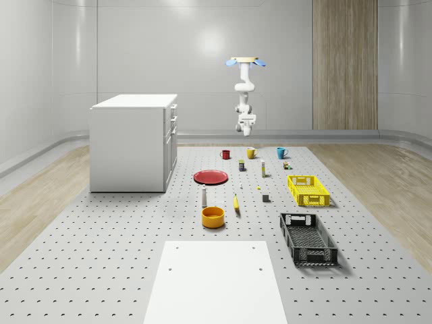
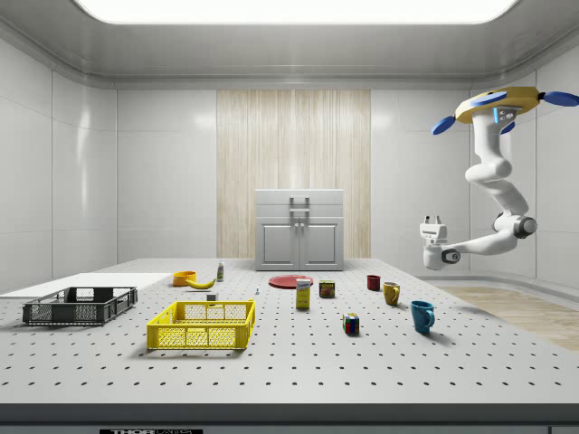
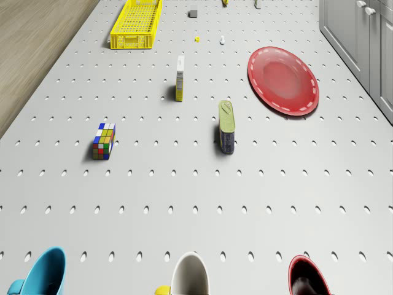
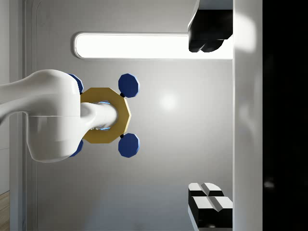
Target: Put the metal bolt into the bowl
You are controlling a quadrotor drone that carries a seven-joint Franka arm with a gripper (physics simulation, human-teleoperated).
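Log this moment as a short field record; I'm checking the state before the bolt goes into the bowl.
drone: drone hovers high over the far end of the table, above the mugs
gripper: gripper open, empty, pointing up, well above the table
bolt: likely the small pale piece lying on the table, untouched
bowl: orange bowl, upright, beside the banana
task state: not begun
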